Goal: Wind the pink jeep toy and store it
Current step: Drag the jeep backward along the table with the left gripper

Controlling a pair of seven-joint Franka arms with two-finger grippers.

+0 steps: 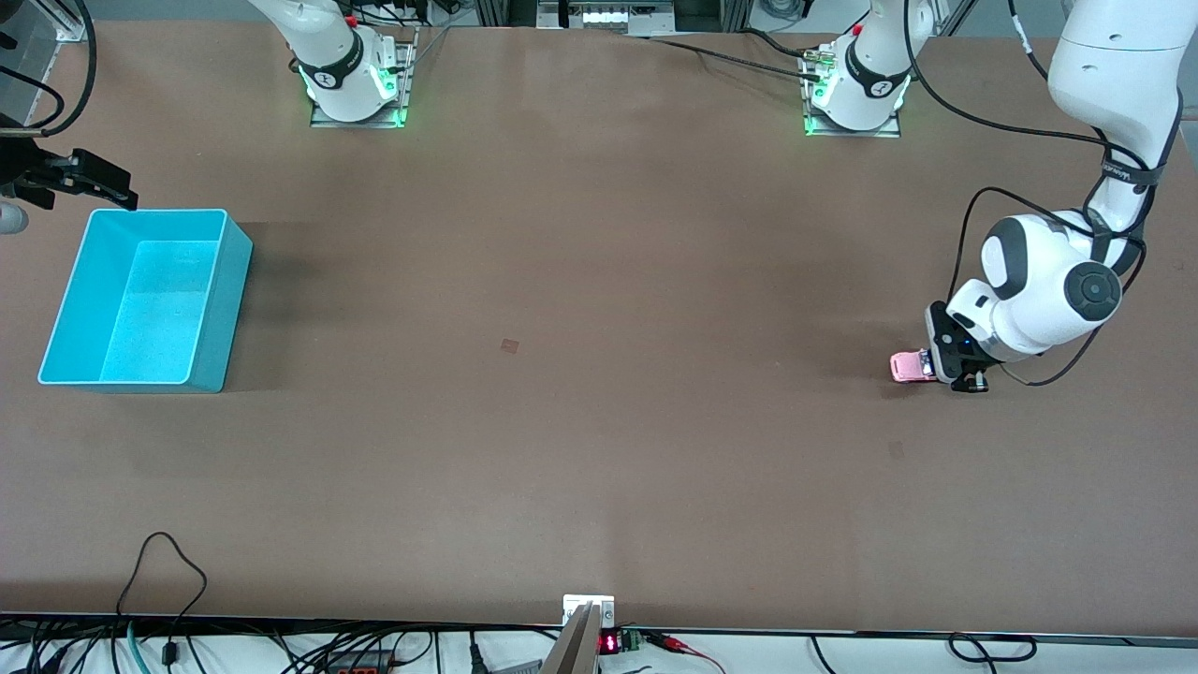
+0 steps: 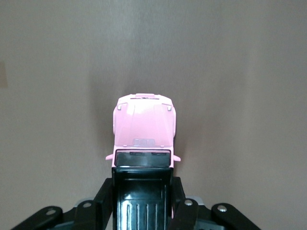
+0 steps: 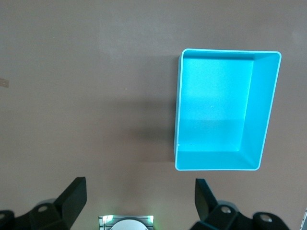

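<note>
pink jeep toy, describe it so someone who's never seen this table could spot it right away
Go to the left arm's end of the brown table. There the left pincer is shut on the pink jeep toy, low at the tabletop. It is small, boxy, light pink with a black roof, unlike the large turquoise bin.

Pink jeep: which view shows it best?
Left wrist view: the jeep fills the centre, hood and black roof clear, gripped by the left tool. The front view shows only its pink end poking out beside the tool. The right wrist view misses it.
</note>
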